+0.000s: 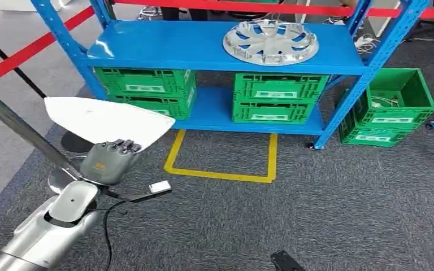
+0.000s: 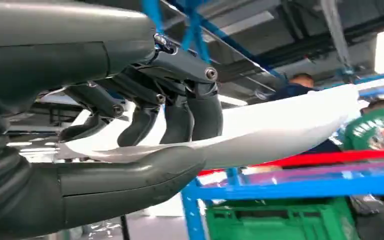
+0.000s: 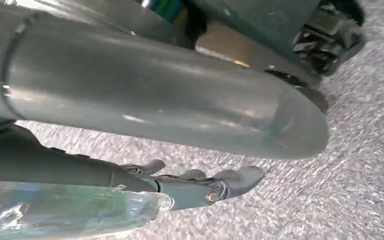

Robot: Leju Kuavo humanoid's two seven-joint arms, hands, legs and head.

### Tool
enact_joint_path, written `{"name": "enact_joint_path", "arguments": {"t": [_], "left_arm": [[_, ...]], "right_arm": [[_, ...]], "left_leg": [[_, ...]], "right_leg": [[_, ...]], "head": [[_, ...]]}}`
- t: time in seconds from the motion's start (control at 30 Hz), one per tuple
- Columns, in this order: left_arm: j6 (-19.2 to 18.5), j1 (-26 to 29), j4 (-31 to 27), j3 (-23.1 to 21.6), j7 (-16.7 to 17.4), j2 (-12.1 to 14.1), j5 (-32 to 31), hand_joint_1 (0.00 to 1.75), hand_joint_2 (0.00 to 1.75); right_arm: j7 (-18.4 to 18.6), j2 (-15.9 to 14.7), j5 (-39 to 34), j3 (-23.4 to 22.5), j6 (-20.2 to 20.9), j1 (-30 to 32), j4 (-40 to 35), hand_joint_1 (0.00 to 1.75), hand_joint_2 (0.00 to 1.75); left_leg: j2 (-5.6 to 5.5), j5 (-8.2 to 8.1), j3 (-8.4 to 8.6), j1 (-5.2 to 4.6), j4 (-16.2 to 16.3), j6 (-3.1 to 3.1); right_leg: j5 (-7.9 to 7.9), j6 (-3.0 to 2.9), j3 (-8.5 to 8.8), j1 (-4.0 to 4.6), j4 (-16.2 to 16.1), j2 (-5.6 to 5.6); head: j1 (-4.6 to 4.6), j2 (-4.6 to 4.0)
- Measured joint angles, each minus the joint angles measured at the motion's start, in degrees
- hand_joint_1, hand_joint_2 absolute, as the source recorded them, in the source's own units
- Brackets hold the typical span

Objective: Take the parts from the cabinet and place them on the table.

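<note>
A white curved panel part (image 1: 104, 119) is held up at the left, in front of the blue cabinet (image 1: 203, 48). My left hand (image 1: 112, 162) grips its near edge. In the left wrist view the dark fingers (image 2: 180, 117) press on the white panel (image 2: 285, 130) from one side and the thick thumb (image 2: 130, 177) from the other. A silver wheel cover (image 1: 271, 41) lies on the cabinet's top shelf at the right. My right hand (image 3: 200, 186) hangs over the grey carpet, its fingers stretched out with nothing in them.
Green crates (image 1: 276, 97) fill the cabinet's lower shelf, and another green crate (image 1: 393, 107) stands on the floor to its right. A yellow taped square (image 1: 223, 155) marks the carpet in front. Red barrier tape (image 1: 28, 53) runs at the left. People (image 2: 380, 130) stand beyond the cabinet.
</note>
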Motion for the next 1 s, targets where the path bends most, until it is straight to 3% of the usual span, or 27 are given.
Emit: {"name": "enact_joint_path", "arguments": {"t": [0.1, 0.13, 0.17, 0.23, 0.27, 0.3, 0.33, 0.4, 0.43, 0.47, 0.53, 0.6, 0.63, 0.67, 0.7, 0.77, 0.8, 0.83, 0.9, 0.93, 0.97, 1.0], "left_arm": [[-0.22, 0.26, -0.02, 0.09, 0.09, 0.13, -0.17, 1.75, 1.75], [-0.31, 0.3, -0.02, 0.17, 0.11, 0.26, -0.2, 1.75, 1.75], [-0.35, 0.29, -0.04, 0.35, 0.15, 0.35, -0.22, 1.75, 1.75], [-0.39, 0.31, -0.02, 0.35, 0.15, 0.35, -0.24, 1.75, 1.75], [-0.5, 0.38, -0.02, 0.35, 0.15, 0.39, -0.24, 1.75, 1.75], [-0.65, 0.49, -0.02, 0.35, 0.15, 0.44, -0.24, 1.75, 1.75], [-0.77, 0.52, -0.02, 0.35, 0.15, 0.46, -0.24, 1.75, 1.75], [-0.81, 0.49, -0.02, 0.42, 0.15, 0.5, -0.24, 1.75, 1.75], [-0.81, 0.46, -0.02, 0.44, 0.17, 0.5, -0.24, 1.75, 1.75], [-0.81, 0.4, -0.02, 0.5, 0.17, 0.48, -0.26, 1.75, 1.75], [-0.83, 0.22, -0.02, 0.68, 0.24, 0.48, -0.26, 1.75, 1.75], [-0.83, 0.19, -0.02, 0.85, 0.24, 0.55, -0.26, 1.75, 1.75], [-0.83, 0.24, -0.02, 1.01, 0.26, 0.66, -0.24, 1.75, 1.75], [-0.85, -0.01, 0.0, 1.01, 0.26, 0.68, -0.24, 1.75, 1.75], [-0.85, -0.29, 0.0, 1.05, 0.28, 0.68, -0.24, 1.75, 1.75], [-0.94, -0.34, 0.0, 1.03, 0.31, 0.55, -0.24, 1.75, 1.75], [-1.01, -0.28, 0.11, 1.03, 0.31, 0.55, -0.24, 1.75, 1.75], [-1.09, -0.28, 0.22, 1.03, 0.31, 0.55, -0.24, 1.75, 1.75], [-1.18, -0.34, 0.28, 1.05, 0.31, 0.53, -0.24, 1.75, 1.75], [-1.18, -0.48, 0.29, 1.05, 0.31, 0.5, -0.24, 1.75, 1.75], [-1.18, -0.71, 0.28, 1.05, 0.31, 0.48, -0.24, 1.75, 1.75], [-1.27, -1.1, 0.28, 1.05, 0.31, 0.46, -0.24, 1.75, 1.75]], "right_arm": [[0.28, 0.11, 0.81, 0.44, -0.5, -0.02, 0.0, 0.0, 0.0], [0.52, 0.11, 1.04, 0.59, -0.55, 0.04, 0.0, 0.0, 0.0], [0.57, 0.11, 1.2, 0.76, -0.57, 0.14, 0.0, 0.0, 0.0], [0.61, 0.13, 1.33, 0.85, -0.57, 0.12, 0.0, 0.0, 0.0], [0.63, 0.13, 1.44, 0.9, -0.54, 0.11, 0.0, 0.0, 0.0], [0.74, 0.13, 1.57, 1.0, -0.57, 0.13, 0.0, 0.0, 0.0], [0.76, 0.13, 1.68, 1.12, -0.57, 0.13, 0.0, 0.0, 0.0], [0.76, 0.13, 1.83, 1.31, -0.59, 0.04, 0.0, 0.0, 0.0], [0.76, 0.13, 1.86, 1.33, -0.61, -0.03, 0.0, 0.0, 0.0], [0.76, 0.11, 1.88, 1.35, -0.67, -0.12, 0.0, 0.0, 0.0], [0.83, 0.13, 2.18, 1.44, -0.92, -0.14, 0.0, 0.0, 0.0], [0.98, 0.15, 2.53, 1.79, -1.11, -0.05, 0.0, 0.0, 0.0], [1.0, 0.39, 2.73, 1.86, -1.16, -0.18, 0.0, 0.0, 0.0], [0.98, 0.35, 2.84, 1.86, -1.26, -0.26, -0.02, 0.0, 0.0], [0.98, 0.35, 2.86, 1.86, -1.25, -0.25, -0.02, 0.0, 0.0], [1.03, 0.35, 2.99, 1.95, -1.2, 0.05, 0.0, 0.0, 0.0], [1.09, 0.33, 3.06, 1.99, -1.22, 0.09, 0.0, 0.0, 0.0], [1.09, 0.33, 3.19, 2.1, -1.22, 0.06, 0.0, 0.0, 0.0], [1.09, 0.37, 3.32, 2.25, -1.22, -0.08, 0.0, 0.0, 0.0], [1.09, 0.37, 3.34, 2.27, -1.24, -0.16, 0.0, 0.0, 0.0], [1.11, 0.33, 3.36, 2.27, -1.27, -0.2, 0.0, 0.0, 0.0], [1.11, 0.31, 3.39, 2.27, -1.29, -0.19, 0.0, 0.0, 0.0]], "left_leg": [[-1.3, 1.4, -1.13, -0.52, -0.08, 1.54], [-1.75, 1.95, -1.34, -0.35, -0.15, 1.91], [-2.23, 2.41, -1.79, -0.32, -0.13, 2.43], [-3.15, 3.24, -2.76, -0.49, -0.09, 2.76], [-3.65, 3.63, -3.22, -0.64, -0.07, 2.81], [-4.15, 4.01, -3.66, -0.78, -0.06, 2.84], [-4.77, 4.36, -4.03, -0.86, -0.04, 2.78], [-6.04, 4.87, -4.47, -0.89, -0.01, 2.49], [-6.54, 5.02, -4.52, -0.81, 0.04, 2.37], [-6.79, 5.26, -4.83, -0.99, 0.12, 2.05], [-7.62, 5.67, -5.43, -0.57, 0.4, 1.5], [-8.74, 6.2, -5.88, -0.52, 0.3, 0.69], [-8.1, 5.74, -6.11, -0.49, 0.7, 0.65], [-5.9, 3.95, -7.09, -0.66, 2.55, 0.06], [-4.69, 1.62, -8.86, -0.43, 6.29, -0.43], [-3.69, -2.33, -13.02, 0.03, 15.31, -1.17], [-3.57, -2.86, -14.16, 0.35, 17.89, -1.47], [-3.51, -2.04, -13.75, 0.62, 17.46, -1.66], [-2.75, 2.09, -9.71, 0.89, 10.52, -1.89], [-1.1, 4.23, -6.72, 0.94, 5.38, -2.0], [2.28, 4.92, -4.64, 0.9, 1.96, -2.09], [2.26, 4.51, -4.5, 0.41, 0.35, -1.27]], "right_leg": [[1.19, 1.15, -0.13, -0.59, -0.53, -1.55], [0.21, 1.43, -1.12, -0.76, 0.27, -0.9], [-2.49, 1.57, -2.12, -0.7, 3.2, 0.03], [-7.72, 1.73, -5.49, -0.66, 12.69, 0.84], [-9.27, 1.67, -6.72, -0.63, 16.42, 0.91], [-9.66, 1.55, -6.86, -0.58, 17.85, 0.93], [-8.79, 1.33, -5.46, -0.49, 16.32, 0.99], [-5.07, 0.68, 0.89, -0.29, 6.69, 1.87], [-3.9, 0.3, 4.17, -0.26, 1.8, 4.0], [-5.08, 0.03, 5.2, -0.53, -0.2, 6.27], [-4.36, 0.05, 5.31, -0.06, -0.32, 4.91], [-3.87, -0.63, 5.2, -0.09, -0.55, 3.89], [-3.51, -0.93, 5.27, -0.5, -1.02, 3.05], [-3.34, -1.21, 5.21, -0.49, -1.21, 2.58], [-3.26, -1.25, 5.05, -0.49, -1.21, 1.88], [-3.18, -1.19, 4.74, -0.48, -1.2, 0.36], [-3.11, -1.13, 4.56, -0.5, -1.17, -0.48], [-3.06, -1.07, 4.49, -0.5, -1.17, -1.2], [-2.99, -0.83, 4.52, -0.61, -1.15, -2.61], [-3.0, -0.59, 4.6, -0.66, -1.14, -3.25], [-2.99, -0.21, 4.6, -0.27, -1.04, -3.62], [-3.21, 0.19, 4.24, 0.06, -0.44, -4.25]], "head": [[-0.13, 0.0], [-0.11, 0.0], [0.07, 0.0], [0.13, 0.0], [0.06, 0.0], [0.09, 0.0], [0.06, 0.0], [0.07, 0.0], [0.09, 0.0], [-0.04, 0.0], [-0.02, 0.0], [0.02, 0.0], [0.11, 0.0], [-0.63, 0.0], [-0.88, 0.0], [-0.83, 0.0], [-0.87, 0.0], [-0.83, 0.0], [-0.83, 0.0], [-0.85, 0.0], [-0.94, 0.0], [-1.07, 0.0]]}}
